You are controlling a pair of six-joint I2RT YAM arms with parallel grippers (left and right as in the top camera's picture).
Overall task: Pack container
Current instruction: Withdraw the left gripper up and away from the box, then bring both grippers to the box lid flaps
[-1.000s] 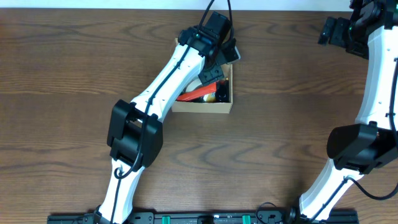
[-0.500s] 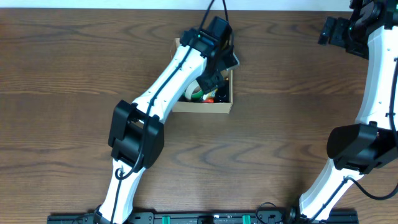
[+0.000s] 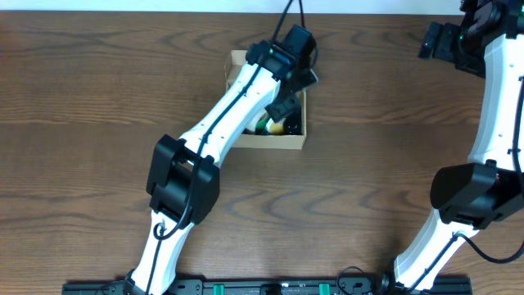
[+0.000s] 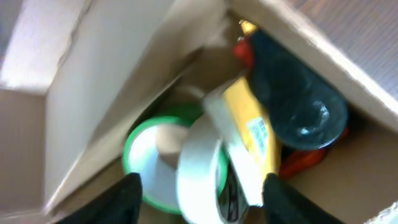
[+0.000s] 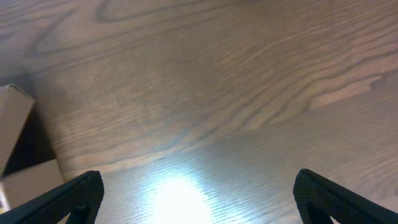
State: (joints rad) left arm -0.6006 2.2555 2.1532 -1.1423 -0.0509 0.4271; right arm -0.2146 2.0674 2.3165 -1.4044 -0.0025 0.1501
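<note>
The container, a tan cardboard box (image 3: pixel 270 141), sits at the table's back middle. My left gripper (image 3: pixel 286 107) is open and empty, reaching down into it. In the left wrist view the gripper (image 4: pixel 202 208) hovers just above a white tape roll (image 4: pixel 199 165) leaning on a green-rimmed tape roll (image 4: pixel 149 155). A yellow cutter (image 4: pixel 252 127), a black rounded object (image 4: pixel 298 106) and a red-orange item (image 4: pixel 305 158) lie beside them. The flap lid (image 4: pixel 106 81) stands up at the back. My right gripper (image 3: pixel 442 41) is open and empty at the far right back.
In the right wrist view the open right fingers (image 5: pixel 205 199) frame bare brown wood with a bright glare, and a corner of the box (image 5: pixel 12 118) shows at the left edge. The table's far edge runs just behind the box.
My left gripper has shifted slightly toward the front over the box. The red-orange item seen a second ago is now mostly covered; the tape rolls show instead. The right arm has not moved.
</note>
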